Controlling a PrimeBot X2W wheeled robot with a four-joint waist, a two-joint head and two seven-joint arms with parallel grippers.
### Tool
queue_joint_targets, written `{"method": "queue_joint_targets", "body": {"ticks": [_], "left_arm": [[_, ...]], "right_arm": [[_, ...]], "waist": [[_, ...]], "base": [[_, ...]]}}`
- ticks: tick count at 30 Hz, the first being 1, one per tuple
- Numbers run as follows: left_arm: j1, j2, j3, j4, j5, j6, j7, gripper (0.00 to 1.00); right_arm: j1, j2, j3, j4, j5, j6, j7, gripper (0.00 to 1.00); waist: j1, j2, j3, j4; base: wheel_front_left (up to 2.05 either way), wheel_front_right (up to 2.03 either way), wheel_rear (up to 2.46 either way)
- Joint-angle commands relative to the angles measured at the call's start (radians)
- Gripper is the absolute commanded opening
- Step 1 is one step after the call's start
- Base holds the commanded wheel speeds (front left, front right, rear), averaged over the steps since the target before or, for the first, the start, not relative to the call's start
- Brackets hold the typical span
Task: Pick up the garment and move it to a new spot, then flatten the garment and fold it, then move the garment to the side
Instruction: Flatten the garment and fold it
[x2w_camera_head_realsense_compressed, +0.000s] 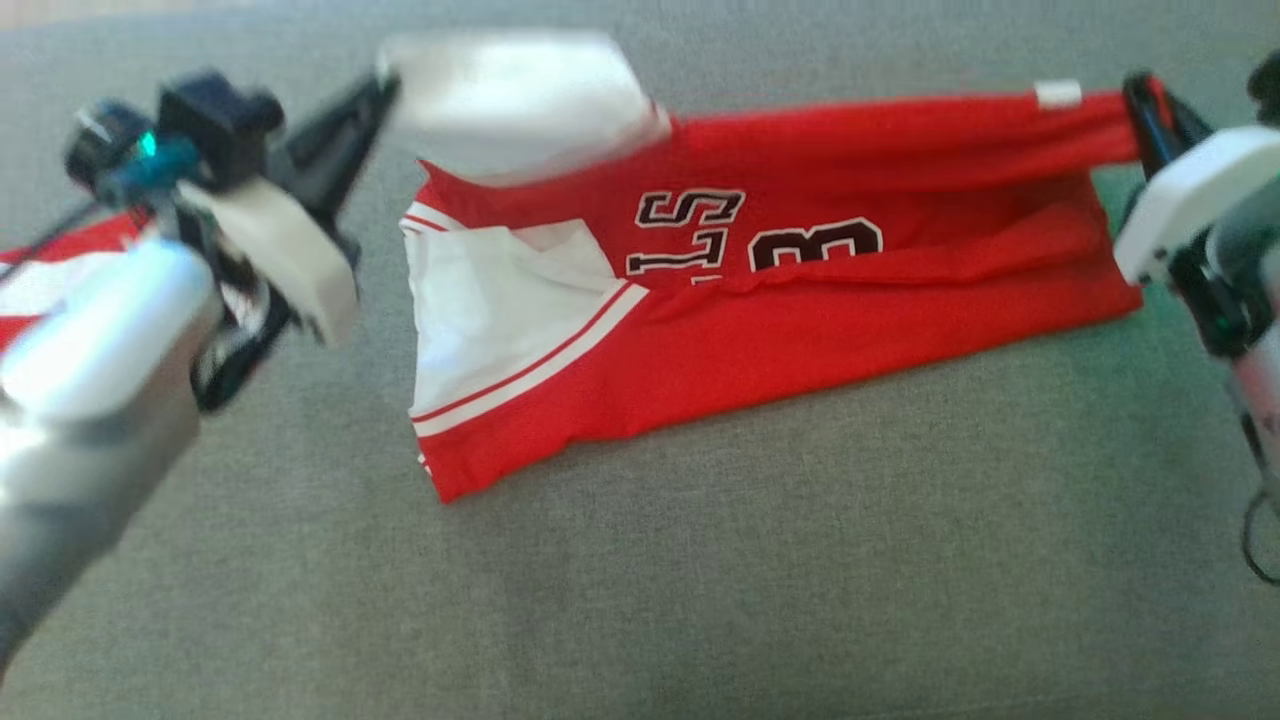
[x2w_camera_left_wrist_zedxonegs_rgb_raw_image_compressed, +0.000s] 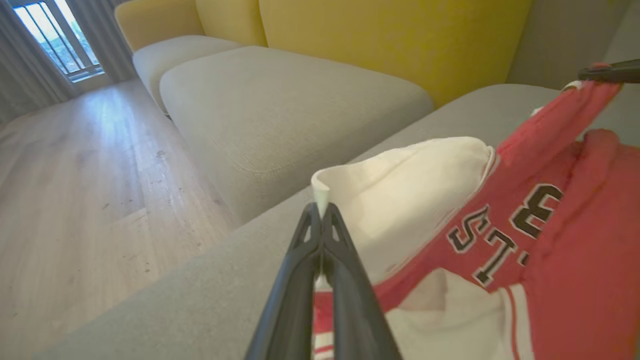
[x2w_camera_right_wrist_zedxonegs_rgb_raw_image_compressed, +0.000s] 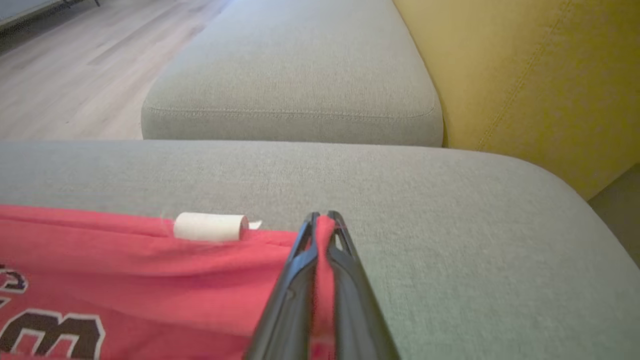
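Note:
The garment (x2w_camera_head_realsense_compressed: 800, 310) is a red jersey with white panels and black lettering, lying partly folded across the grey sofa cushion (x2w_camera_head_realsense_compressed: 640, 600). My left gripper (x2w_camera_head_realsense_compressed: 385, 90) is shut on a white corner of it and holds that corner up off the cushion; in the left wrist view the fingers (x2w_camera_left_wrist_zedxonegs_rgb_raw_image_compressed: 320, 212) pinch the white edge (x2w_camera_left_wrist_zedxonegs_rgb_raw_image_compressed: 400, 195). At the far right end my right gripper (x2w_camera_head_realsense_compressed: 1138, 95) is shut on the red hem, which its wrist view shows pinched between the fingers (x2w_camera_right_wrist_zedxonegs_rgb_raw_image_compressed: 322, 220). The top edge is stretched between both grippers, with a white label (x2w_camera_right_wrist_zedxonegs_rgb_raw_image_compressed: 210, 226) on it.
A second grey cushion (x2w_camera_right_wrist_zedxonegs_rgb_raw_image_compressed: 295, 75) lies beyond this one, with a yellow backrest (x2w_camera_left_wrist_zedxonegs_rgb_raw_image_compressed: 390, 40) behind. Wooden floor (x2w_camera_left_wrist_zedxonegs_rgb_raw_image_compressed: 75, 175) borders the sofa, with a window (x2w_camera_left_wrist_zedxonegs_rgb_raw_image_compressed: 55, 40) beyond. A red and white patch of cloth (x2w_camera_head_realsense_compressed: 50, 270) shows behind my left arm.

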Motion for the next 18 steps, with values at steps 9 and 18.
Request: {"method": "queue_joint_targets", "body": {"ticks": [9, 18], "left_arm": [[0.135, 0.179, -0.029, -0.290, -0.076, 0.018, 0.168, 0.00], [0.223, 0.249, -0.056, -0.460, -0.104, 0.054, 0.278, 0.00]], "right_arm": [[0.121, -0.136, 0.126, -0.073, 0.152, 0.007, 0.179, 0.00], [0.181, -0.203, 0.202, -0.140, 0.242, 0.007, 0.299, 0.00]], "waist": [[0.0001, -0.0001, -0.082, 0.018], [0.0001, -0.0001, -0.094, 0.021]], "base": [[0.00, 0.00, 0.00], [0.00, 0.00, 0.00]]}}
